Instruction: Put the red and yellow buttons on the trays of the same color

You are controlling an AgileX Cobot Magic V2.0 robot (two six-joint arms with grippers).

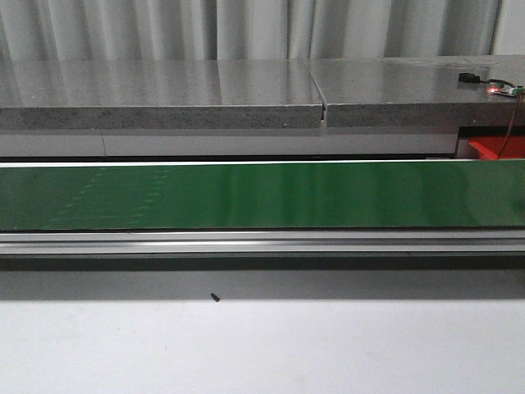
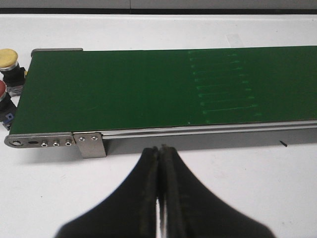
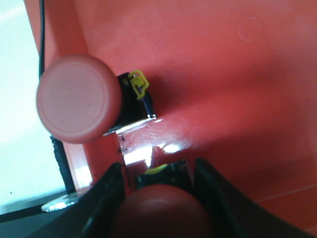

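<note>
Right wrist view: right gripper (image 3: 161, 198) has a red button (image 3: 161, 213) between its fingers (image 3: 106, 198), jaws half open, not gripping the button's body, red cap nearest the camera; that button sits in the red tray (image 3: 237, 74); whether it touches the tray floor, cannot tell; a second red button (image 3: 79, 99) lies on its side in the same tray, pale red cap facing the camera, black body with a yellow clip (image 3: 138, 84) behind it; a dark cable (image 3: 42, 29) runs along the tray edge.

Left wrist view: left gripper (image 2: 159, 163) empty, jaws pressed together, above the white table (image 2: 247, 183) just beside the belt (image 2: 148, 89); at the belt's end, off the green surface, a yellow button (image 2: 8, 58) and, beside it, another red button (image 2: 2, 94), cut by the frame edge; no other view shows these two.

Front view: neither arm nor any button visible; only a corner of the red tray (image 1: 496, 149) shows at far right, beyond the belt (image 1: 246, 195); belt green, glossy, bare, in an aluminium frame (image 1: 262, 242); behind it a grey speckled counter (image 1: 164, 103); small circuit board with a red light (image 1: 496, 86) on its right end; pale curtain (image 1: 246, 29) at the back; a small dark speck (image 1: 215, 298) on the white table.
</note>
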